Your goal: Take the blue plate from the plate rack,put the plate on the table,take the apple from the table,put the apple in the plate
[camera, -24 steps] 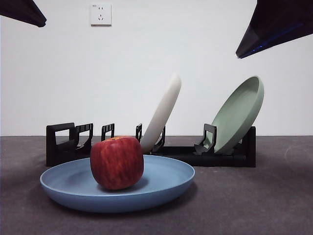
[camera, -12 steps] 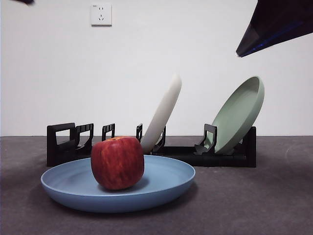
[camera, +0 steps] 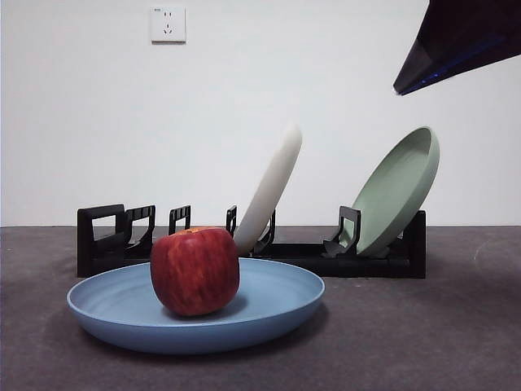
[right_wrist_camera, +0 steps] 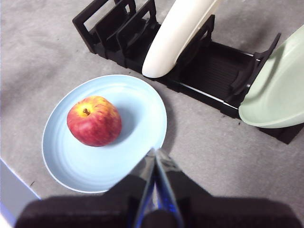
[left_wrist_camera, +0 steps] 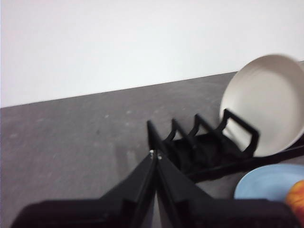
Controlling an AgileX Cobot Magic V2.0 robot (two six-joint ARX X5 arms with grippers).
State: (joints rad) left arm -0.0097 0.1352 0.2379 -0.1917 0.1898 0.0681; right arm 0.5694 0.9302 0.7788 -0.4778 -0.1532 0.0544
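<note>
The apple (camera: 194, 271) sits in the blue plate (camera: 269, 305) on the counter (camera: 423, 334), just in front of the plate rack (camera: 106, 240). The rack holds a cream plate (camera: 270, 187) and a green plate (camera: 399, 191), both tilted. Left tool (left_wrist_camera: 154, 154) and right tool (right_wrist_camera: 155, 153) both have their jaws pressed together, holding nothing, well above the rack.

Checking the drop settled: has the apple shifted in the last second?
No. The apple sits at the same spot in the blue plate, just below the same plate rack posts.
</note>
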